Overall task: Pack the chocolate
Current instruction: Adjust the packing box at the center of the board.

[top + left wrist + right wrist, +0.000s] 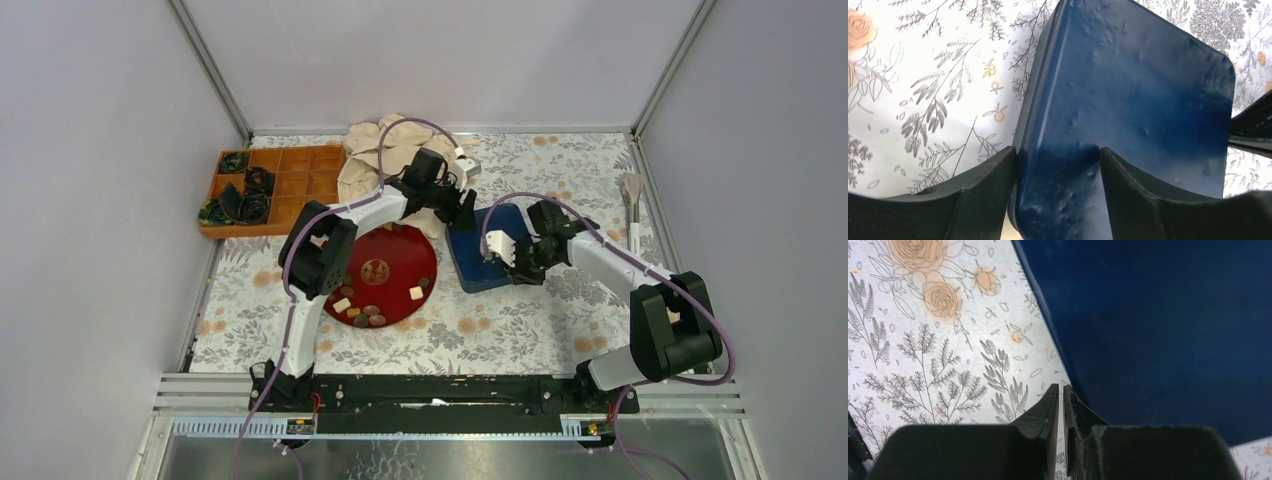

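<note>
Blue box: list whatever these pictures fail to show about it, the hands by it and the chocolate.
- Blue box: its inside, every view; only an outer face shows.
- Left hand: left wrist view; the bottom edge cuts off the box's corner between the fingers.
- Right hand: right wrist view; its near-shut fingertips cover the rim, so a pinch is unconfirmed.
- Chocolate on the red plate: top view; the left arm hides part, pieces too small to count.

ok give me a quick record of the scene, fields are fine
chocolate: loose pieces on red plate
blue box: on table, right of plate
left gripper: jaws apart, astride the box's edge
right gripper: nearly shut at the box's edge, grip unclear
orange tray: back left, dark liners in some compartments
</note>
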You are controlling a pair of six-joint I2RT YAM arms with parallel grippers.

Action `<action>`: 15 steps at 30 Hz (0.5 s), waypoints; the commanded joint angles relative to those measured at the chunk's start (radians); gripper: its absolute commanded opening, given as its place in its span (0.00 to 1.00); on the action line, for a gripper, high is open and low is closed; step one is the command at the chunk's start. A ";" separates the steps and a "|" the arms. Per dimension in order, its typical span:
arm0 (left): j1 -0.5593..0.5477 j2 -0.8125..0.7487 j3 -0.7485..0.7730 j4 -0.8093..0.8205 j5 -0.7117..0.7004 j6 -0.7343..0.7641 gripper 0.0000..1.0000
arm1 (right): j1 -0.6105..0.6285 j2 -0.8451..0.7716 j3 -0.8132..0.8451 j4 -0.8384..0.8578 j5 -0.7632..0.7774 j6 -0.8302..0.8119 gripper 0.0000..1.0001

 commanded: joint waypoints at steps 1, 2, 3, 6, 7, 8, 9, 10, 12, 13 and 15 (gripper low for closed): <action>0.008 -0.048 -0.049 -0.049 -0.062 -0.139 0.66 | -0.058 -0.047 0.022 -0.038 -0.052 -0.057 0.15; 0.007 -0.057 -0.063 -0.048 -0.078 -0.173 0.65 | -0.070 -0.049 0.024 -0.053 -0.056 -0.064 0.15; 0.008 -0.064 -0.077 -0.047 -0.089 -0.200 0.65 | -0.080 -0.049 0.028 -0.071 -0.063 -0.077 0.16; 0.008 -0.082 -0.129 -0.040 -0.121 -0.287 0.64 | -0.105 -0.045 0.031 -0.110 -0.081 -0.099 0.17; 0.008 -0.087 -0.143 -0.039 -0.127 -0.315 0.63 | -0.112 -0.042 0.032 -0.113 -0.078 -0.100 0.17; 0.008 -0.091 -0.157 -0.040 -0.136 -0.343 0.63 | -0.118 -0.040 0.034 -0.113 -0.072 -0.096 0.17; 0.008 -0.095 -0.172 -0.040 -0.146 -0.373 0.62 | -0.127 -0.039 0.035 -0.108 -0.068 -0.081 0.17; 0.008 -0.101 -0.188 -0.039 -0.151 -0.400 0.62 | -0.137 -0.037 0.039 -0.101 -0.061 -0.072 0.17; 0.007 -0.112 -0.223 -0.028 -0.152 -0.462 0.61 | -0.157 -0.031 0.052 -0.081 -0.046 -0.007 0.17; 0.006 -0.118 -0.244 -0.018 -0.145 -0.487 0.61 | -0.167 -0.027 0.061 -0.065 -0.035 0.033 0.16; -0.001 -0.148 -0.299 0.029 -0.137 -0.533 0.61 | -0.186 -0.021 0.080 -0.047 -0.018 0.096 0.16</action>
